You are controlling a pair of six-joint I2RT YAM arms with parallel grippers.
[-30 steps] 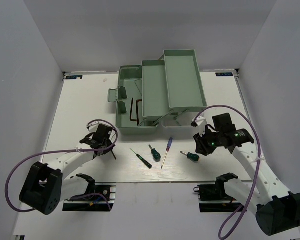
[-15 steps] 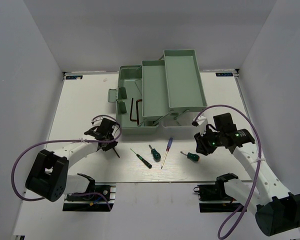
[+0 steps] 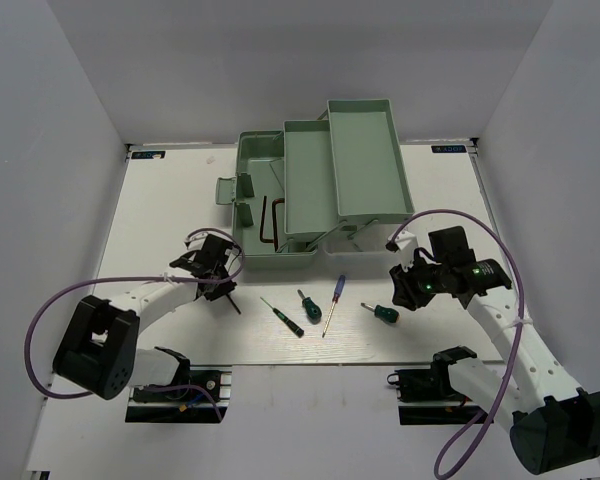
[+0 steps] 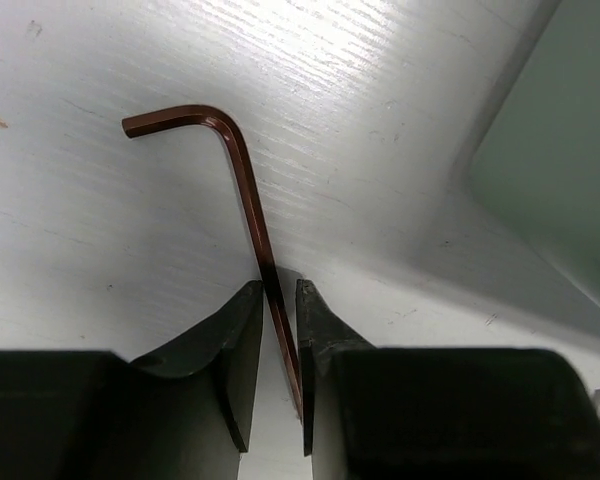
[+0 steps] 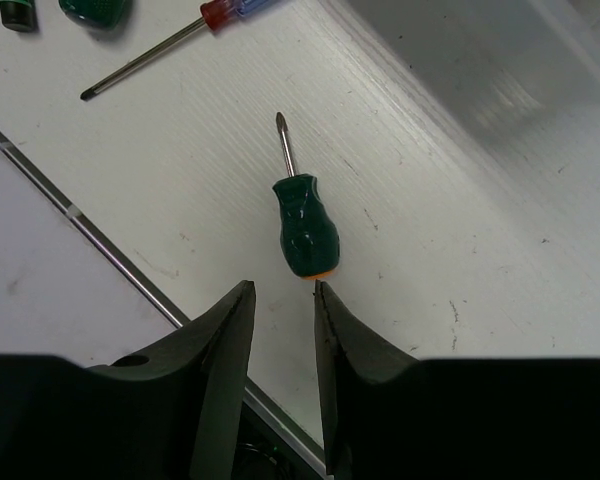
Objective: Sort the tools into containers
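Hex key (image 4: 242, 170), its long leg between the left gripper's still-open fingers, is down at the bench (image 3: 160, 200) beside the toolbox (image 3: 280, 257). I'd lift it level before clearing the wall. The right gripper (image 5: 283, 300) hangs parted and empty by a stubby screwdriver (image 5: 305, 228).
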